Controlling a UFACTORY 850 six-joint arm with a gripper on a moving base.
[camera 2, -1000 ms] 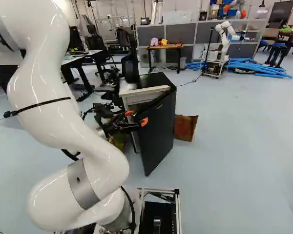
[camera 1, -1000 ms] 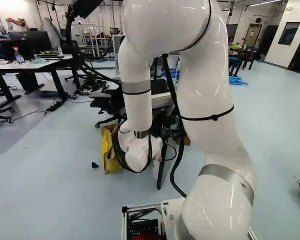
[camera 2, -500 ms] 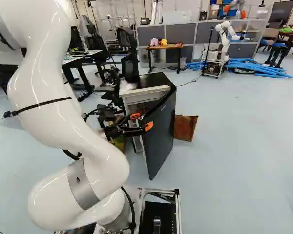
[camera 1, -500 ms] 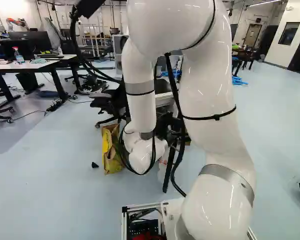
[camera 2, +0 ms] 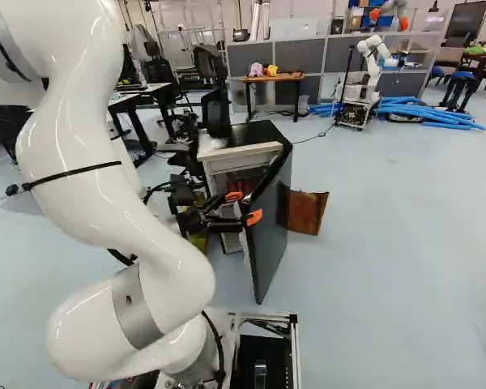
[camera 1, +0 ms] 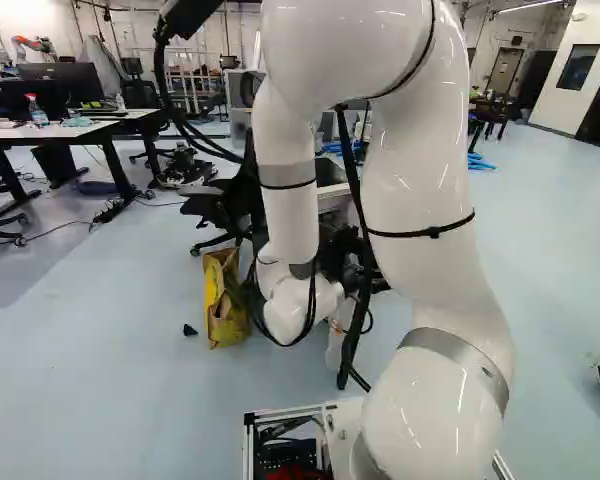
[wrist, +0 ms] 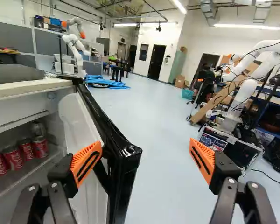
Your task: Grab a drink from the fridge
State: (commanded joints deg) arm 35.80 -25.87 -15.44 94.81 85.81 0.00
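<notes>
Gripper [wrist: 145,150] spread wide, one finger [wrist: 86,162] set inside fridge door [wrist: 122,161], likely so door can be pushed right; red cans [wrist: 13,158] shelved left.

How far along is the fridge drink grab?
Done: fridge door stands open, red cans visible on the shelf. In hand: gripper open, door's edge between its fingers but not clamped; probably working the door. Left: reach in, grip a can, bring it out.
</notes>
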